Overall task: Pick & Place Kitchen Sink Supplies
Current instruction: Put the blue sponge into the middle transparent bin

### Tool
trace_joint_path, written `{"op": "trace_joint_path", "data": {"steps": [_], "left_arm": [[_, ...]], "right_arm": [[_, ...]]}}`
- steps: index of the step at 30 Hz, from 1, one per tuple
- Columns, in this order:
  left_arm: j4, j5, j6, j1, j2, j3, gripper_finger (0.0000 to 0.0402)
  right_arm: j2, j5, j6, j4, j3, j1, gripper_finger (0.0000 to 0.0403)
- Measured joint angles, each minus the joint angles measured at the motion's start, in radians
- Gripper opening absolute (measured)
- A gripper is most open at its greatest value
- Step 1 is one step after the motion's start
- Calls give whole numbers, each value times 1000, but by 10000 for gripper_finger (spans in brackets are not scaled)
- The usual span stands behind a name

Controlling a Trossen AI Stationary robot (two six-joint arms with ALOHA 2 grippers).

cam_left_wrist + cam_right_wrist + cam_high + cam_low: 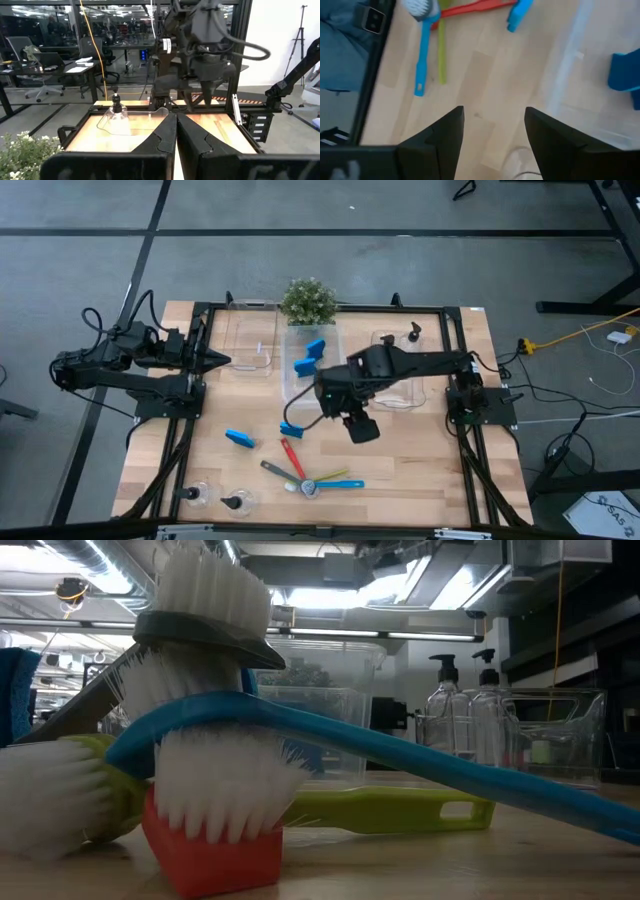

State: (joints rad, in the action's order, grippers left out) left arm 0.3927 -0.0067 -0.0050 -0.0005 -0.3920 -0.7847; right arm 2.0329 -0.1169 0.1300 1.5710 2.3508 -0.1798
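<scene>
Four long-handled brushes lie fanned on the table near its front edge: red (291, 455), grey (278, 471), yellow-green (336, 476) and blue (342, 484). Two blue sponges (239, 439) (291, 430) lie flat on the wood. Two more sponges (309, 356) sit in the middle clear bin. Two pump bottles stand in the right bin, and two bottles (200, 495) (237, 502) stand at the front left. My right gripper (494, 135) hangs open above bare wood beside the middle bin, pointing steeply down, holding nothing. My left gripper (176, 131) is shut, level, parked at the left.
Three clear bins (250, 345) (312, 380) (400, 375) stand in a row at the back. A potted plant (308, 300) stands behind the middle one. In the low view the brush heads (210, 770) pile up close to the camera. Bare wood lies at the front right.
</scene>
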Motion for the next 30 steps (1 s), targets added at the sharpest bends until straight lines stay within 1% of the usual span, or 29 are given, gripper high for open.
{"op": "trace_joint_path", "data": {"steps": [8, 13, 18, 23, 30], "left_arm": [[0, 0, 0, 0, 0, 0, 6], [0, 0, 0, 0, 0, 0, 6], [0, 0, 0, 0, 0, 0, 6], [0, 0, 0, 0, 0, 0, 6], [0, 0, 0, 0, 0, 0, 6]], "right_arm": [[-2, 8, -111, 1, 0, -96, 209], [-2, 95, -178, 0, 0, -170, 209], [-2, 160, -262, 0, 0, -243, 209], [-1, 275, -351, -9, 0, -317, 209], [0, 357, -415, -161, 0, -406, 209]]}}
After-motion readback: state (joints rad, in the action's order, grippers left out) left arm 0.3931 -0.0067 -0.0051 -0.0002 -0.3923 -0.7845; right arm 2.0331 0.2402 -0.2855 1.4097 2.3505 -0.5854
